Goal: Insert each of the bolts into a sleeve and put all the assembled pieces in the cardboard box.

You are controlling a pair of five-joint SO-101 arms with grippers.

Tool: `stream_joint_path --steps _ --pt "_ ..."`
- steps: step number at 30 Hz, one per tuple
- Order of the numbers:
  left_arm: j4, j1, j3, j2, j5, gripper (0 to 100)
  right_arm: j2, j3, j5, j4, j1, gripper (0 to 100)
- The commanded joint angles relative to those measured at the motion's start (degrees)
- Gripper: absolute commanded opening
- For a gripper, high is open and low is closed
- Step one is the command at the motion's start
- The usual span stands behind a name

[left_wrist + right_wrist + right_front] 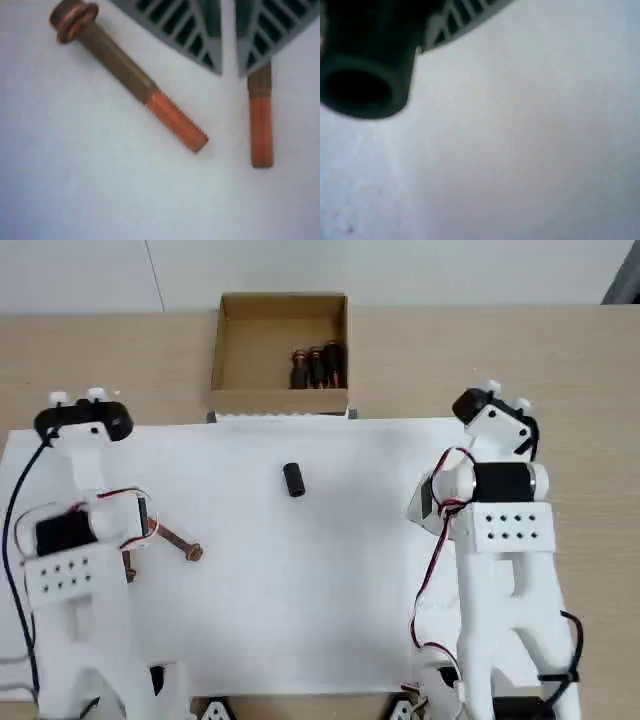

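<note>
The left end effector (229,60) is poised over the white mat (300,590), its jaws a slit apart and empty. One bolt (261,120) is half hidden beneath it, with a second bolt (125,75) beside. A black sleeve (367,65) appears gripped by the right end effector (425,502). The jaws should be widened and centred on the shank, the thread left free.

a: what lies on the table (590,360)?
b: a white sheet (300,620), a box (228,350) at its far edge.
a: on the sheet?
b: a sleeve (293,480); well apart, a bolt (125,75) beside a second bolt (261,130).
</note>
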Motion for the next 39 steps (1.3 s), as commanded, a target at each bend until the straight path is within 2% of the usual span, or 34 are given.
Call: stream_joint_path --steps 1,10,15,20,29,39 --pt "4.75 -0.26 -7.43 6.42 -1.93 1 -3.47 1.49 1.93 -3.03 0.4 0.3" --pt "17.14 -5.63 -21.76 25.58 -3.96 1 -7.78 5.19 1.93 -6.64 0.4 0.3" --pt "18.73 -7.65 -24.04 30.33 -8.09 1 -8.04 5.27 1.93 -6.29 0.4 0.3" --pt "19.96 -7.74 -23.96 31.3 -9.32 10 -8.04 5.8 1.93 -6.55 0.4 0.3" --pt "18.73 -7.74 -23.78 31.47 -10.29 10 -8.04 5.8 1.93 -6.55 0.4 0.3" --pt "11.87 -7.65 -17.8 31.47 -10.55 10 -7.96 5.8 1.93 -6.55 0.31 0.3"
